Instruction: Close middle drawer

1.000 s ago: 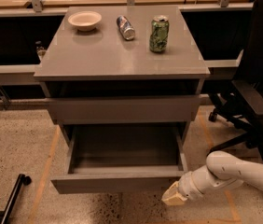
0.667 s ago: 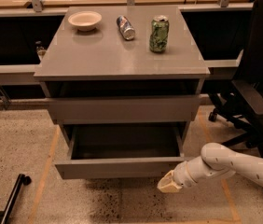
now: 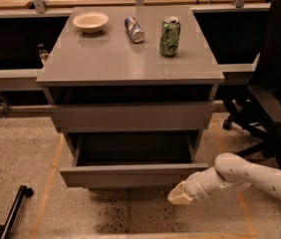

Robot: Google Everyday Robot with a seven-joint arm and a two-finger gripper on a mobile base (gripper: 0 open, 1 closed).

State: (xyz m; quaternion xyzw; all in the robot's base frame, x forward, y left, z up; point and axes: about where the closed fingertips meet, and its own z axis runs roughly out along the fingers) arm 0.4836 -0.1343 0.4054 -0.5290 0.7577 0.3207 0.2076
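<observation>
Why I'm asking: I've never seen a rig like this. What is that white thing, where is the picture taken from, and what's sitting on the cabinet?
There is one camera view, looking down at the front of a grey cabinet. Its mounting isn't known. The white thing is a robot arm reaching in from the right. Its gripper is low, at the right end of the middle drawer, which stands pulled out. No object shows in the gripper. On top are a white bowl, a can lying on its side and an upright green can. A black office chair stands at right.
</observation>
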